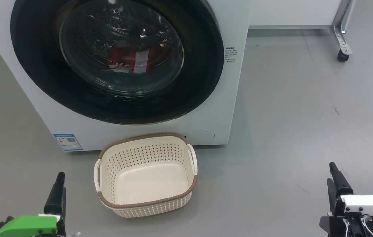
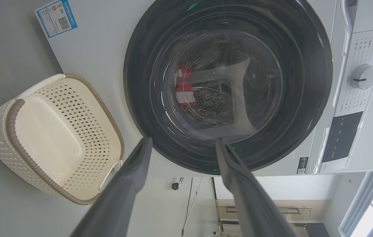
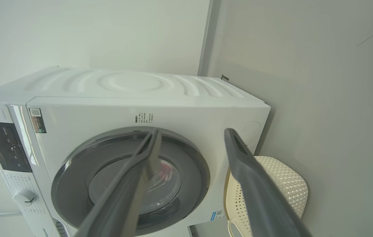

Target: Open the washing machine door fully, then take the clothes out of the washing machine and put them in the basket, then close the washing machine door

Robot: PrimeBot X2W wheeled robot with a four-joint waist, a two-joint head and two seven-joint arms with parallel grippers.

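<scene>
1. Both arms hang low and well back from the machine. My left gripper (image 2: pixel 183 141) has its fingers spread apart with nothing between them, and my right gripper (image 3: pixel 193 131) is likewise spread and empty.
2. The washing machine door (image 1: pixel 91 42) looks shut flush against the washing machine (image 1: pixel 229 98). The clothes (image 1: pixel 130 61) lie inside, seen red and white through the glass.
3. The basket (image 1: pixel 153 207) stands empty on the floor (image 1: pixel 288 131), just in front of the machine's base and below the door.
4. I cannot tell where the door's catch or pull is. The rim is wide and glossy, so a finger hooked at the wrong edge would likely slide off, or push against the hinge side.
5. Reaching low for the door, an arm could nudge the light basket out of place.
6. The basket is small. Fabric dragged over the door's lip may trail or snag, and spill onto the floor beside it.
7. If the door is only part open, my arm could knock it while reaching in.
</scene>
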